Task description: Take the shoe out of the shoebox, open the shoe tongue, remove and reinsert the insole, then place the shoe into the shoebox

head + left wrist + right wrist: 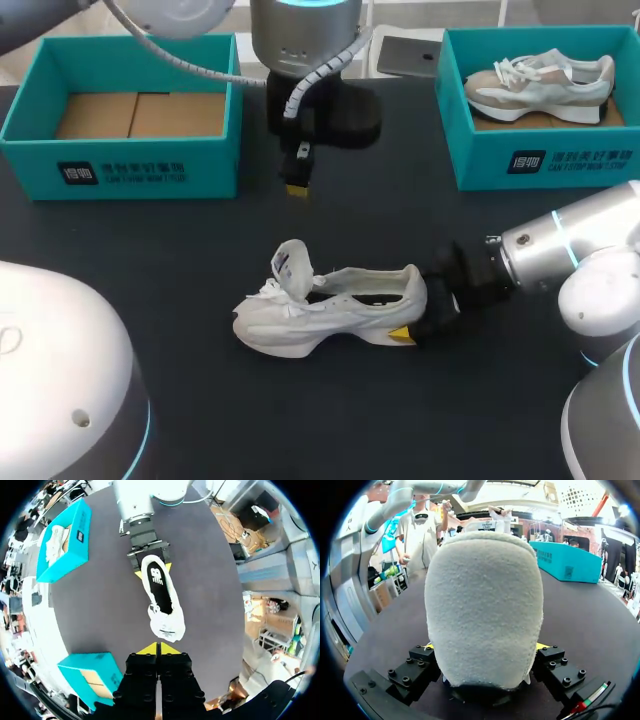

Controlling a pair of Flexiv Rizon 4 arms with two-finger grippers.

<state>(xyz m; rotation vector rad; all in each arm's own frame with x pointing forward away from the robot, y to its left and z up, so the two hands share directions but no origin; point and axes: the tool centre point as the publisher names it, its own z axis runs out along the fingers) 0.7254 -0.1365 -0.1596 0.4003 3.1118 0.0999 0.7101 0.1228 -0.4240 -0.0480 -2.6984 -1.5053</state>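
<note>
Shoe: the white shoe (330, 310) is out of its box and sits on its sole mid-table, toe to the left, well apart from both boxes.
Tongue: the tongue (292, 265) is flipped up, so that step looks done.
Insole: the dark insole (161, 587) lies flat inside the shoe. I can't tell whether it has been out and back.
Right gripper: the right gripper (412, 318) pinches the heel from both sides.
Left gripper: the left gripper (296, 186) hovers farther back, tips pressed together and empty.
Left to do: at the least, putting the shoe into the empty shoebox (120, 165) at far left.
Hidden: the heel fills the right wrist view, and the yellow tips barely peek past it.
</note>
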